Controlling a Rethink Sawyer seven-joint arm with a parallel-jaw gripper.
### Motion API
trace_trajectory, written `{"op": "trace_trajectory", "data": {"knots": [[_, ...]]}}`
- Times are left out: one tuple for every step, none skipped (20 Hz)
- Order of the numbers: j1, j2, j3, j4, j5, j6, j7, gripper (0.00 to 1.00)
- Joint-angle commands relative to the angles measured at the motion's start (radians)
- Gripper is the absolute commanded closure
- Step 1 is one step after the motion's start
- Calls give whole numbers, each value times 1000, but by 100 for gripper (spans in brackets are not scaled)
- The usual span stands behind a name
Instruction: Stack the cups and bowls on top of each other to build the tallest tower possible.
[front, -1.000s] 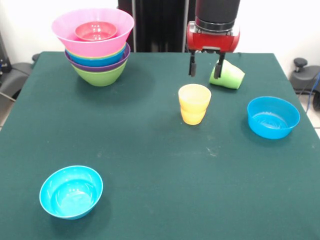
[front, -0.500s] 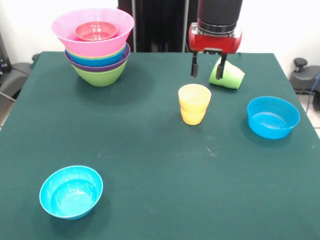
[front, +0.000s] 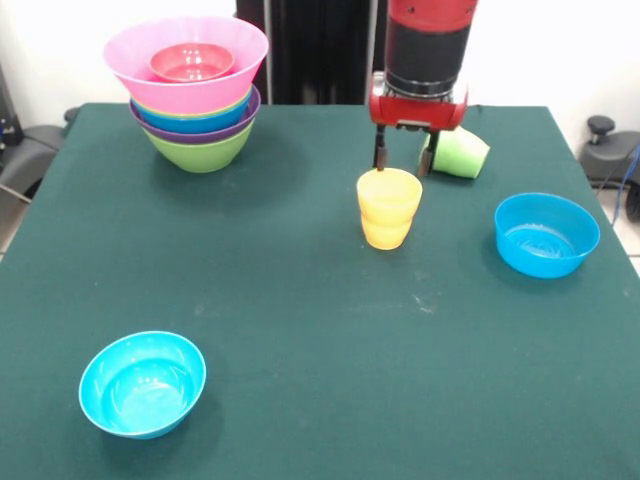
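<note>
The yellow-orange cup (front: 389, 207) stands upright near the table's middle. The light green cup (front: 462, 153) lies on its side behind it to the right. My gripper (front: 402, 160) is open and empty, its fingers just above and behind the yellow cup's rim, with one fingertip (front: 380, 155) at the rim's left. The tower (front: 190, 92) stands at the far left: a lime green bowl at its base, purple, blue and yellow rims, a huge pink bowl and a small red bowl (front: 191, 62) inside it. A blue bowl (front: 546, 234) sits at the right and a cyan bowl (front: 142, 384) at the near left.
The green table (front: 300, 300) has its edges close to the blue bowl on the right. The robot's black pedestal (front: 310, 50) stands behind the table's far edge. Grey equipment (front: 605, 145) lies beyond the right edge.
My gripper has moved nearer and lower, from in front of the green cup to just over the yellow cup's rim. The cups and bowls have not moved.
</note>
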Motion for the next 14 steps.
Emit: {"op": "trace_trajectory", "data": {"knots": [[6, 103, 34, -45, 11, -95, 126, 0], [-1, 107, 40, -49, 12, -85, 115, 0], [-4, 109, 43, -57, 15, -65, 102, 0], [-5, 107, 43, -60, 13, -59, 95, 0], [-3, 102, 41, -62, 14, -54, 94, 0], [-1, 97, 39, -56, 15, -57, 97, 0], [1, 93, 37, -54, 16, -57, 100, 0], [3, 88, 35, -51, 17, -56, 103, 0], [3, 86, 36, -50, 19, -52, 103, 0], [3, 84, 37, -48, 19, -52, 103, 0], [2, 85, 38, -53, 20, -47, 100, 0], [0, 86, 40, -55, 21, -45, 98, 0], [-1, 84, 42, -46, 20, -51, 99, 0], [-2, 84, 44, -44, 20, -52, 99, 0]]}}
